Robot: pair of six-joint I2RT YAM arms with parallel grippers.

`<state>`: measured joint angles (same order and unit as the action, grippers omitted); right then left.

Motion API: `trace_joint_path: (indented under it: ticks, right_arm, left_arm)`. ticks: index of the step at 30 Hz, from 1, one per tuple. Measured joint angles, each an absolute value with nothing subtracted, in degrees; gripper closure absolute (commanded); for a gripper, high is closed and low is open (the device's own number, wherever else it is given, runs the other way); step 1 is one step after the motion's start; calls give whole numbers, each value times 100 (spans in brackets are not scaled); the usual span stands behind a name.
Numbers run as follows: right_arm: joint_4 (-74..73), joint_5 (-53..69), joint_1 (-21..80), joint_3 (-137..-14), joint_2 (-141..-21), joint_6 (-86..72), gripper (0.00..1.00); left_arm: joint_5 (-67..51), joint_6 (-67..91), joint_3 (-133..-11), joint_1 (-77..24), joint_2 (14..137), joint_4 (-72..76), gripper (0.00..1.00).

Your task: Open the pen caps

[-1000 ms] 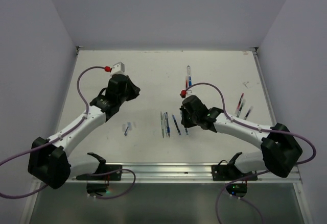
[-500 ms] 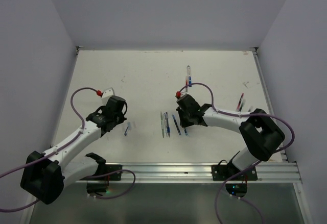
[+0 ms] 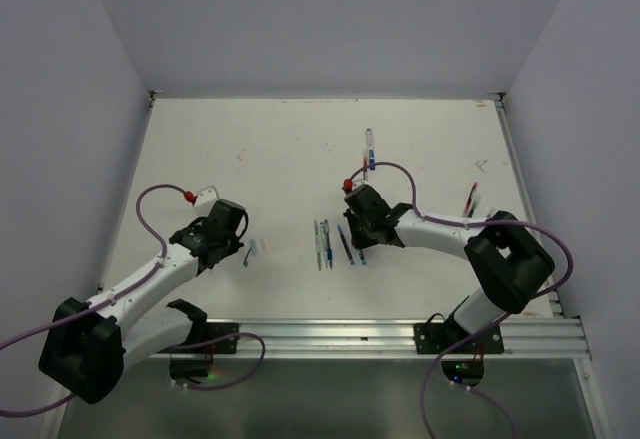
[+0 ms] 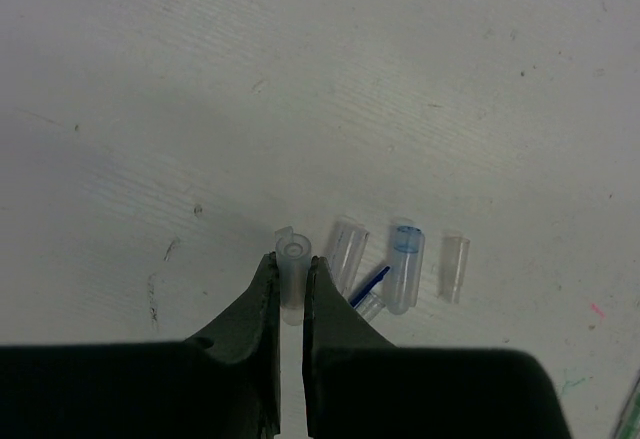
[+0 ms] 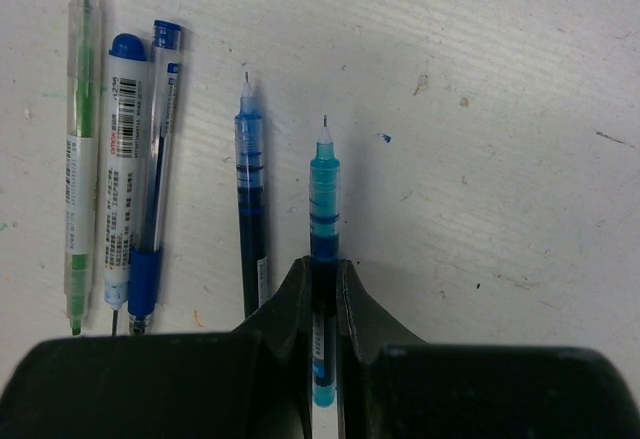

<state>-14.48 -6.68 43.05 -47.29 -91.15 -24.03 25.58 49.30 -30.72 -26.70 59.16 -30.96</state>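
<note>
On the white bench [image 4: 300,59] by the left arm, loose pen caps [image 4: 405,264] in a small cluster, left jaws pinched narrow on one clear cap [image 4: 291,251], right jaws clamped on an uncapped teal pen [image 5: 323,189], other pens [image 5: 120,159] lying alongside it.

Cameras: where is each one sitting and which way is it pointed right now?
Top external: above and behind the robot, looking down at the table; left arm and right arm both show.
Left wrist: on the left arm, facing down; left gripper closed on a clear cap, loose caps beside.
Right wrist: on the right arm, facing down; right gripper closed on a teal pen in the pen row.
Shared: top external also shows the pen row and caps.
</note>
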Motion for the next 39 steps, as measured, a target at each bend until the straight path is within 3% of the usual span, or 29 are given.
trace_joint_path:
  ticks: [29,36,39]
  right_arm:
    - [-1448,-685,4307,-4735,-9124,-2405,90]
    - [-1448,-681,4305,-4735,-9124,-2405,87]
    - [-1431,-683,4305,-4735,-9135,-2403,87]
  left_arm:
    - [2554,5321,-2613,-2668,6390,-2735,64]
    - [2561,5352,-2613,-2668,6383,-2714,61]
    - [2587,5398,-2611,-2668,6296,-2799,53]
